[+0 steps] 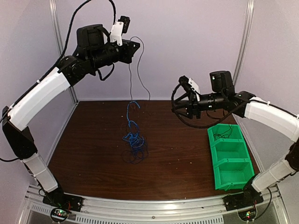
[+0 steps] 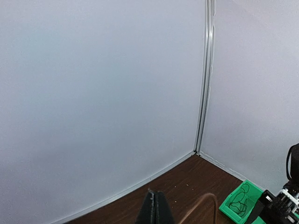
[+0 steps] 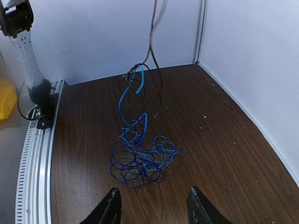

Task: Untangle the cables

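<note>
A tangle of blue and black cables [image 1: 133, 142] lies mid-table and shows in the right wrist view [image 3: 140, 158]. A strand of blue and black wire rises from it [image 3: 133, 93]. A thin black cable [image 1: 130, 74] hangs down to it from my left gripper [image 1: 132, 46], which is raised high near the back wall. In the left wrist view the left gripper [image 2: 155, 207] has its jaws pressed together, with a blurred wire loop [image 2: 205, 200] beside them. My right gripper [image 1: 180, 106] is open and empty, hovering right of the tangle; in its own view [image 3: 153, 207] it is apart from the cables.
A green three-compartment bin [image 1: 229, 161] stands at the right edge; its far compartment holds a black cable [image 1: 225, 132]. It also shows in the left wrist view [image 2: 240, 200]. White walls enclose the back and sides. A metal rail [image 1: 154, 207] runs along the near edge.
</note>
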